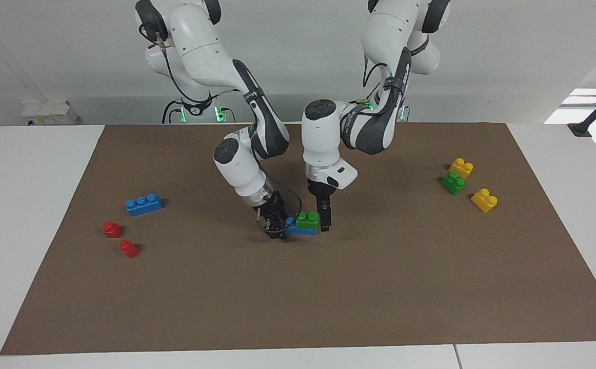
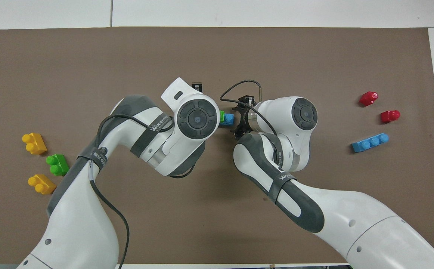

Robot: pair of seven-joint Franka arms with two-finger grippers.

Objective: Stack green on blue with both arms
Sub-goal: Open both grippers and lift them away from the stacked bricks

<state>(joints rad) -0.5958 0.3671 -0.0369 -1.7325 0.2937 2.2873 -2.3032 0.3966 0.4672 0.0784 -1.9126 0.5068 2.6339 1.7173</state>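
Note:
A green two-stud brick point(image 1: 307, 220) sits on a long blue brick point(image 1: 298, 230) in the middle of the brown mat point(image 1: 329, 297). My right gripper point(image 1: 279, 229) is opening at the blue brick's end toward the right arm's side, low at the mat. My left gripper point(image 1: 323, 223) hangs open and raised near the green brick's end toward the left arm's side. In the overhead view only slivers of the green brick point(image 2: 221, 116) and blue brick point(image 2: 229, 119) show between the two wrists, and the left gripper is hidden under its wrist.
A second blue brick point(image 1: 144, 204) and two red bricks point(image 1: 112, 229) point(image 1: 128, 249) lie toward the right arm's end. A second green brick point(image 1: 453, 182) lies between two yellow bricks point(image 1: 461, 167) point(image 1: 484, 200) toward the left arm's end.

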